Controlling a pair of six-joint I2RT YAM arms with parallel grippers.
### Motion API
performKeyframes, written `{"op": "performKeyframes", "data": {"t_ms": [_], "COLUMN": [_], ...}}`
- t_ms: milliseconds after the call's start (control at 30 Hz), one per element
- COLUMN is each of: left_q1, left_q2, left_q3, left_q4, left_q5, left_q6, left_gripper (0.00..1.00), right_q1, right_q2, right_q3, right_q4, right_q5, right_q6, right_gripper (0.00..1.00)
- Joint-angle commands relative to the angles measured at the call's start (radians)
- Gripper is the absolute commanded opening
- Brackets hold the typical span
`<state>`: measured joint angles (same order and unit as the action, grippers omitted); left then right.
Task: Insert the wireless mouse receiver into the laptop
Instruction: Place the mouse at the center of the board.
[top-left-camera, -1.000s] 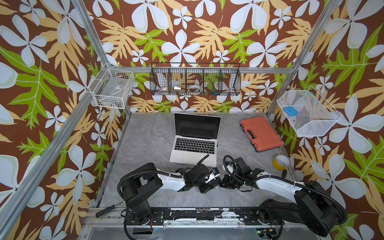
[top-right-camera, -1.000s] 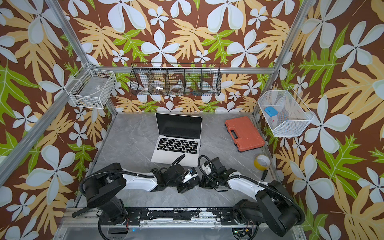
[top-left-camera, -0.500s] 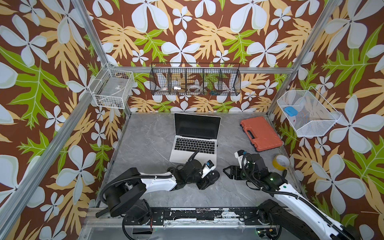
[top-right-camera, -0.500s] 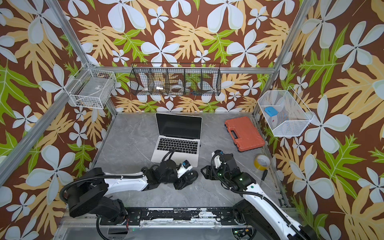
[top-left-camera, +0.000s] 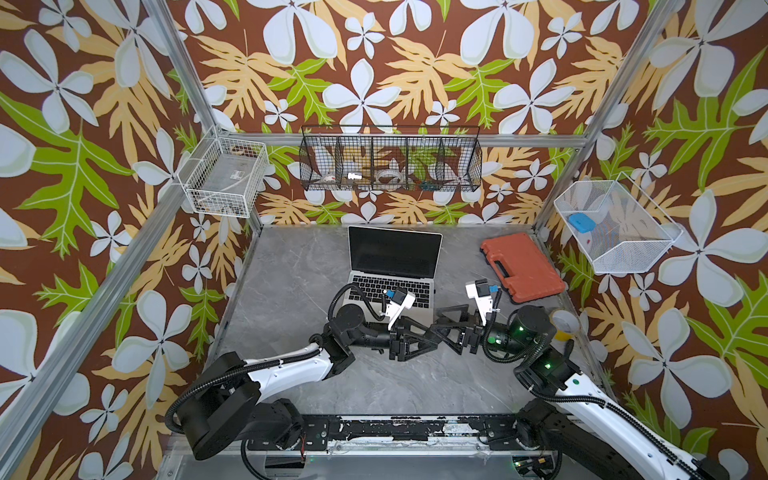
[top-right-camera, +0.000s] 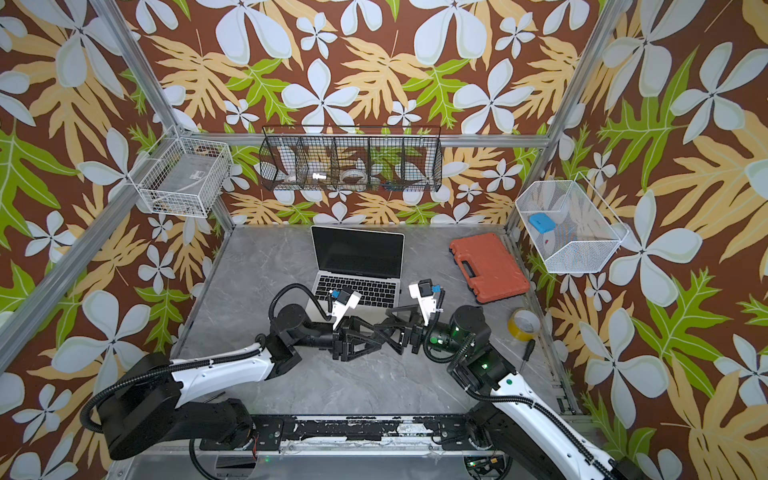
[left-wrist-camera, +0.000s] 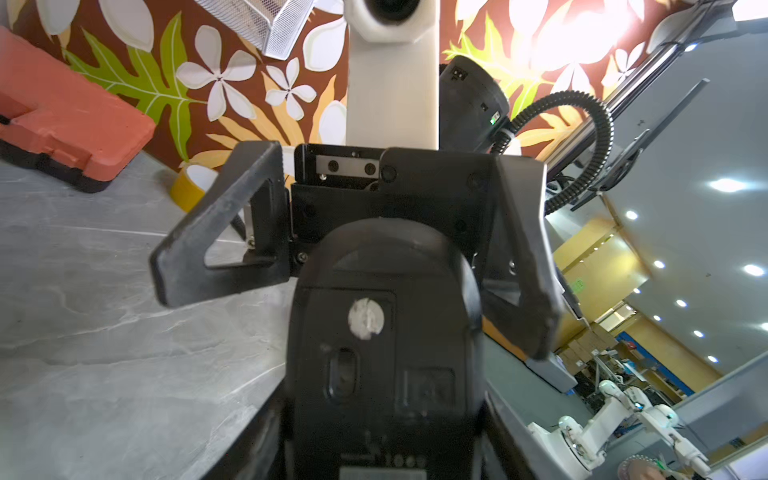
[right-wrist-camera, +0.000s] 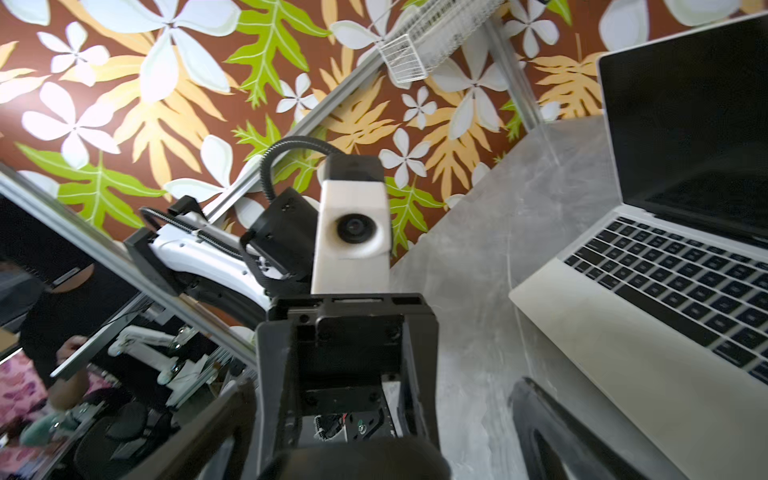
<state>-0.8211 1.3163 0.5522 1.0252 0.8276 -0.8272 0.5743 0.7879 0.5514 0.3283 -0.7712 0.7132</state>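
The open silver laptop (top-left-camera: 395, 253) stands mid-table, its front edge near in the right wrist view (right-wrist-camera: 623, 332). My left gripper (top-left-camera: 424, 336) is shut on a black oval mouse (left-wrist-camera: 386, 332), held underside up in front of the laptop. My right gripper (top-left-camera: 441, 328) faces it tip to tip and is open. Its fingers (left-wrist-camera: 216, 249) stand wide on either side of the mouse's far end without touching it. The mouse's rounded end (right-wrist-camera: 353, 461) shows between them. The wireless mouse receiver does not show as a separate thing in any view.
An orange case (top-left-camera: 521, 266) lies at the back right. A yellow tape roll (top-left-camera: 564, 322) and a screwdriver (top-right-camera: 528, 353) sit by the right wall. Wire baskets (top-left-camera: 390, 164) hang on the walls above the table.
My right gripper has gone from shut to open. It drew off to the right, then came back tip to tip with the left gripper. Both grippers are now much higher over the table.
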Motion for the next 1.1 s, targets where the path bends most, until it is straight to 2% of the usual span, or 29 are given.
{"op": "performKeyframes", "data": {"t_ms": [0,100,133,167,267,300,367,467,533,600,667,733,800,900,967,1000,1067], "left_q1": [0.002,0.004,0.006,0.008,0.028,0.043,0.102,0.243,0.349,0.424,0.464,0.488,0.493,0.492,0.493,0.492,0.493], "left_q2": [0.003,0.008,0.008,0.006,-0.025,-0.048,-0.128,-0.285,-0.422,-0.556,-0.628,-0.665,-0.686,-0.702,-0.701,-0.697,-0.681], "left_q3": [0.003,-0.006,-0.01,-0.014,-0.043,-0.069,-0.14,-0.259,-0.288,-0.263,-0.232,-0.208,-0.198,-0.22,-0.252,-0.271,-0.307], "left_q4": [0.105,0.105,0.104,0.1,0.056,0.031,-0.014,-0.108,-0.279,-0.53,-0.697,-0.791,-0.834,-0.804,-0.752,-0.72,-0.655], "left_q5": [0.003,-0.026,-0.04,-0.053,-0.119,-0.157,-0.241,-0.354,-0.455,-0.593,-0.733,-0.836,-0.949,-1.053,-1.105,-1.138,-1.205], "left_q6": [-0.065,-0.065,-0.067,-0.065,-0.023,0.003,0.051,0.113,0.174,0.284,0.376,0.433,0.47,0.477,0.477,0.478,0.494], "left_gripper": [0.25,0.25,0.28,0.37,0.93,1.0,1.0,1.0,1.0,1.0,1.0,1.0,1.0,1.0,1.0,1.0,1.0], "right_q1": [0.009,0.009,0.009,0.009,0.009,0.009,0.009,0.009,0.032,0.123,0.21,0.28,0.361,0.474,0.527,0.544,0.555], "right_q2": [0.023,0.022,0.02,0.017,0.001,0.001,0.026,0.143,0.258,0.401,0.547,0.695,0.843,1.027,1.107,1.136,1.154], "right_q3": [0.015,0.009,0.009,0.011,0.03,0.046,0.084,0.135,0.181,0.269,0.369,0.475,0.581,0.706,0.757,0.775,0.787], "right_q4": [0.045,0.03,0.013,-0.003,-0.136,-0.213,-0.385,-0.594,-0.691,-0.786,-0.875,-0.96,-1.038,-1.125,-1.15,-1.151,-1.132], "right_q5": [-0.075,-0.085,-0.084,-0.081,0.001,0.056,0.176,0.353,0.423,0.558,0.661,0.737,0.827,0.958,1.008,1.014,0.999], "right_q6": [-0.006,-0.002,-0.008,-0.014,-0.084,-0.128,-0.209,-0.285,-0.336,-0.407,-0.471,-0.532,-0.605,-0.715,-0.773,-0.792,-0.805], "right_gripper": [0.78,0.59,0.53,0.48,0.42,0.41,0.38,0.32,0.27,0.26,0.26,0.24,0.24,0.25,0.31,0.38,0.62]}}
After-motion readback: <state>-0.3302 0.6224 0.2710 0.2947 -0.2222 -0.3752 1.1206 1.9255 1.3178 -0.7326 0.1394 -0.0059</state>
